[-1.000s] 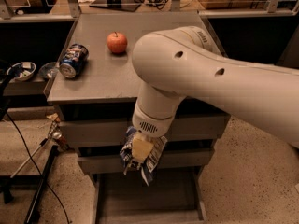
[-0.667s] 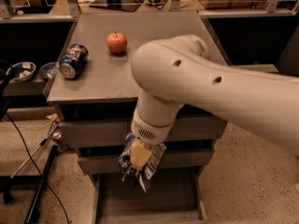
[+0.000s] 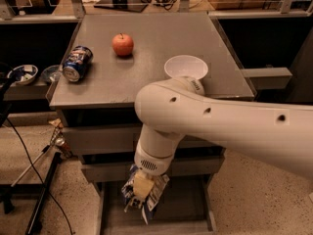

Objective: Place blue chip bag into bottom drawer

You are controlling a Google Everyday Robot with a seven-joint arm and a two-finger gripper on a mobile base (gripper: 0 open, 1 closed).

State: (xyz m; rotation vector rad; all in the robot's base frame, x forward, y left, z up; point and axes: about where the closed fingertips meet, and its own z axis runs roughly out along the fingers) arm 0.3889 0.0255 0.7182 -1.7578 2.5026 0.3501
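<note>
My gripper point(image 3: 142, 196) hangs from the white arm in front of the grey cabinet and is shut on the blue chip bag point(image 3: 155, 199), a crinkly dark-blue packet with a white label panel. The bag hangs just above the bottom drawer point(image 3: 186, 214), which is pulled out as a wide shallow grey tray at the bottom of the frame. The bag sits over the drawer's left half. The arm hides part of the cabinet front.
On the cabinet top lie a blue soda can point(image 3: 77, 63) on its side, a red apple point(image 3: 122, 44) and a white bowl point(image 3: 186, 67). A shelf with bowls point(image 3: 24, 74) and cables and a stand point(image 3: 39, 180) are at the left.
The arm has swung lower and to the left, uncovering the white bowl on top. The bag stays gripped over the open bottom drawer.
</note>
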